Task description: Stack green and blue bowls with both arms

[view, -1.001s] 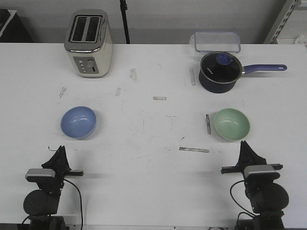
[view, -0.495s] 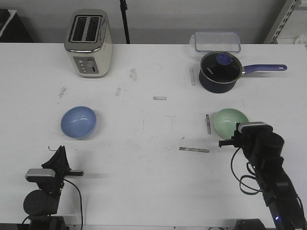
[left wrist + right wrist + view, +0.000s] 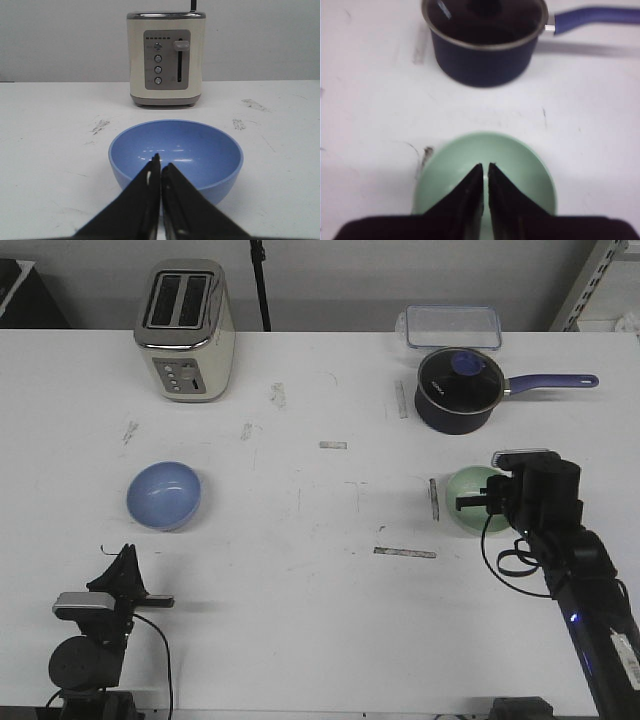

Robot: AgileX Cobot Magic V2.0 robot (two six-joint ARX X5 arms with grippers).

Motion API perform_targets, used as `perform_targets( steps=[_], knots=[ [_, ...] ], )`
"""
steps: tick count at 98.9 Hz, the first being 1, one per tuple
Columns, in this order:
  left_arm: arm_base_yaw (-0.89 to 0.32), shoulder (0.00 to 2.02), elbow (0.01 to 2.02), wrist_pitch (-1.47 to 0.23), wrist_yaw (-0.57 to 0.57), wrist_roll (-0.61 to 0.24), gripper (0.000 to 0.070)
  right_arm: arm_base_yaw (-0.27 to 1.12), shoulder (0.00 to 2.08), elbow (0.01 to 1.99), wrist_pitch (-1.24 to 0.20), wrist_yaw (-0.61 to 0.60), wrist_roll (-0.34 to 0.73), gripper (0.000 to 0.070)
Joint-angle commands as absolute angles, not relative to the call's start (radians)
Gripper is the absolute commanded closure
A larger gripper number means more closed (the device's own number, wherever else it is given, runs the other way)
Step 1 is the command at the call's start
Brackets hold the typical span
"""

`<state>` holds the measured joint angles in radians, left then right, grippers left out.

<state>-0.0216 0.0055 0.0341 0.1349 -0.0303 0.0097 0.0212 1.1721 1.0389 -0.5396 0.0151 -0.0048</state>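
Note:
The light blue bowl [image 3: 163, 495] stands at the left of the table, upright and empty. My left gripper [image 3: 125, 553] rests low at the near left edge, shut and empty, a short way in front of that bowl [image 3: 200, 155]; its closed tips [image 3: 161, 162] point at the bowl's near wall. The pale green bowl [image 3: 464, 502] stands at the right. My right gripper [image 3: 497, 508] hangs over it and covers its right half. In the right wrist view the tips [image 3: 485, 167] are together, empty, above the inside of the green bowl [image 3: 515, 160].
A cream toaster [image 3: 185, 330] stands at the back left, straight beyond the blue bowl. A dark navy saucepan [image 3: 458, 390] with a purple handle sits just beyond the green bowl, and a clear lidded box [image 3: 452, 327] is behind it. Tape strips mark the table.
My right arm has reached forward from the near right edge over the green bowl, now covering part of it. The left arm and both bowls have not moved.

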Motion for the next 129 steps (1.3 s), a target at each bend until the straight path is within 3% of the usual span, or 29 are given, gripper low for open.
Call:
perform_targets(
  steps=[1,19,44,56,62,73,80,129],
  knots=[
    [-0.020,0.003,0.012,0.152,-0.030,0.017,0.0698,0.000,1.215,1.094,-0.569,0.018,-0.015,0.0690],
    [-0.020,0.003,0.012,0.151,-0.030,0.017,0.0698,-0.099,1.321,1.213,-0.703,-0.016,0.068,0.0690],
    [-0.020,0.003,0.012,0.152,-0.030,0.017,0.0698,-0.252,1.415,1.251,-0.751,-0.391,0.074,0.0689],
    [-0.020,0.003,0.012,0.152,-0.030,0.017,0.0698,-0.299,1.449,1.251,-0.753,-0.456,0.074,0.0681],
    [-0.020,0.003,0.012,0.152,-0.030,0.017,0.0698,-0.316,1.463,1.251,-0.754,-0.455,0.069,0.0628],
    [-0.020,0.003,0.012,0.152,-0.030,0.017,0.0698,-0.336,1.484,1.250,-0.757,-0.454,0.053,0.0370],
    [-0.020,0.003,0.012,0.152,-0.030,0.017,0.0698,-0.341,1.494,1.250,-0.756,-0.455,0.049,0.0276],
    [-0.020,0.003,0.012,0.152,-0.030,0.017,0.0698,-0.342,1.602,1.212,-0.736,-0.444,0.019,0.0269]
  ],
)
